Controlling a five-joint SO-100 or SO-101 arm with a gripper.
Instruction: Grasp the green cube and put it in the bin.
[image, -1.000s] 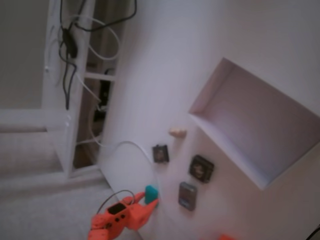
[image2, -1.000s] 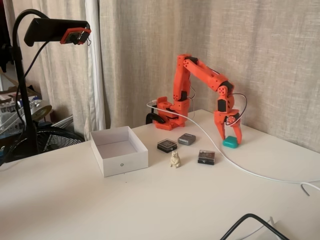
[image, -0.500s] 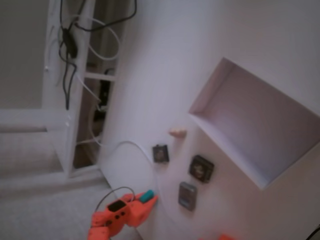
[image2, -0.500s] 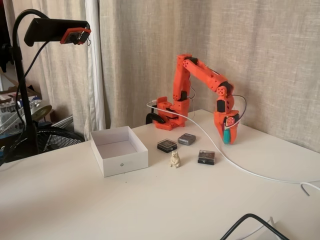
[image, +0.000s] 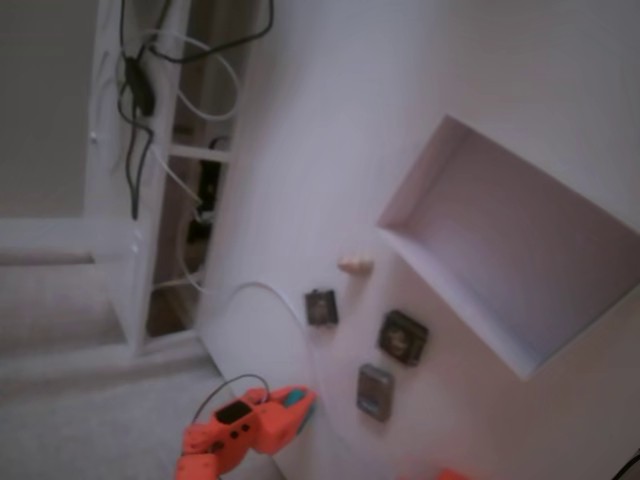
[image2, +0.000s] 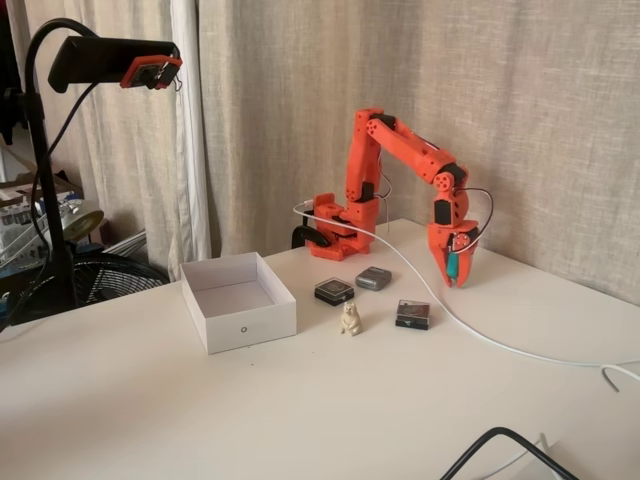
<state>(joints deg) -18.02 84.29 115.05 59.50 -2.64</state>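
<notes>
Green cube (image2: 452, 266) sits clamped between the closed jaws of the orange gripper (image2: 453, 280), not yet lifted from the table (image2: 300, 400), to the right of the bin (image2: 238, 300) in a fixed view. Nearer the bin stand a small figurine (image2: 350, 318) and two dark blocks (image2: 412, 314), behind them a grey block (image2: 373, 278).

Beige curtains (image2: 300, 110) hang across the whole back wall behind a white table (image2: 330, 410). At the left a black stand (image2: 45, 180) holds a camera (image2: 115, 60), with a fan (image2: 110, 275) low beside it.
</notes>
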